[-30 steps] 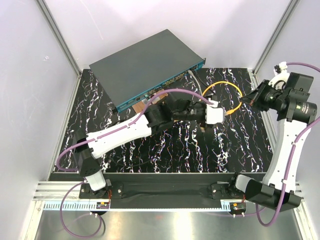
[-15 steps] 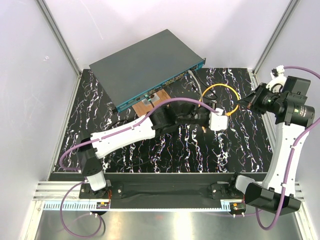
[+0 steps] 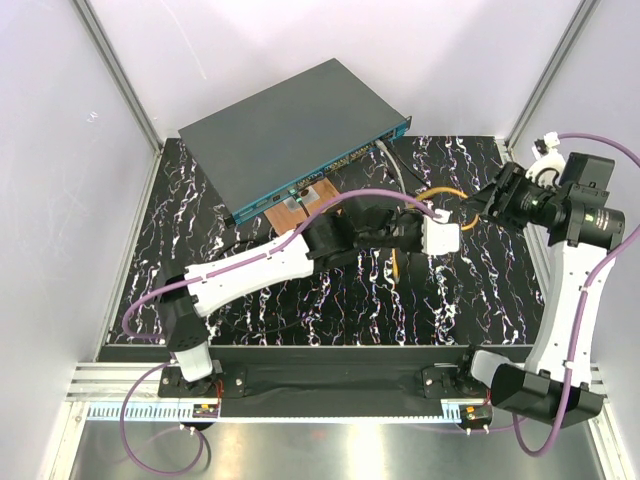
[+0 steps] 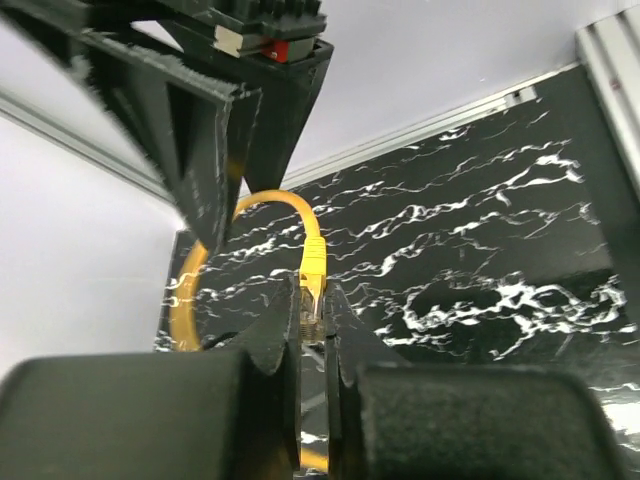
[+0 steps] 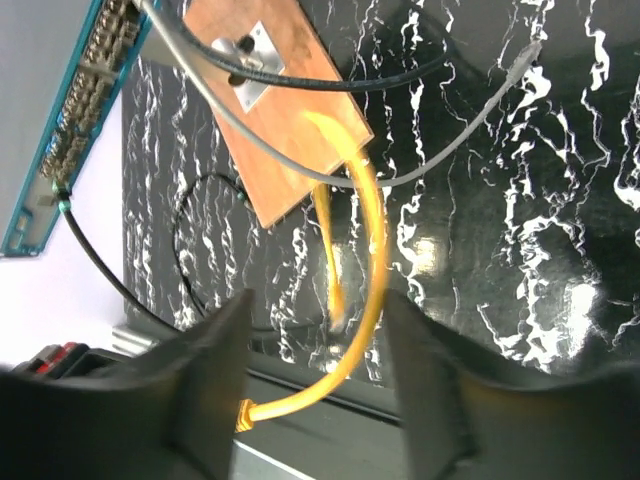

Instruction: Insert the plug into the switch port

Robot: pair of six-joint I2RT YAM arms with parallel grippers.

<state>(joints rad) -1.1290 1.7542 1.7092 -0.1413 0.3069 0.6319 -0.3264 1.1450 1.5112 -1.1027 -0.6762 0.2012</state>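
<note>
The switch (image 3: 290, 125) is a flat dark box at the back of the mat; its teal-edged socket row (image 5: 62, 140) shows in the right wrist view. The plug (image 4: 311, 312) is clear, on a yellow cable (image 4: 300, 215). My left gripper (image 4: 313, 318) is shut on the plug, right of the mat's centre (image 3: 460, 228). My right gripper (image 5: 318, 300) is open, with the yellow cable (image 5: 365, 310) hanging loose between its fingers. In the top view it (image 3: 490, 205) faces the left gripper closely.
A brown wooden board (image 5: 285, 100) lies in front of the switch, crossed by a grey cable (image 5: 420, 170) and a black cable (image 5: 330, 82). White walls with metal rails enclose the black marbled mat (image 3: 330, 300).
The left gripper closed on the plug and shifted slightly right. The right gripper opened and let go of the cable. The yellow loop flattened.
</note>
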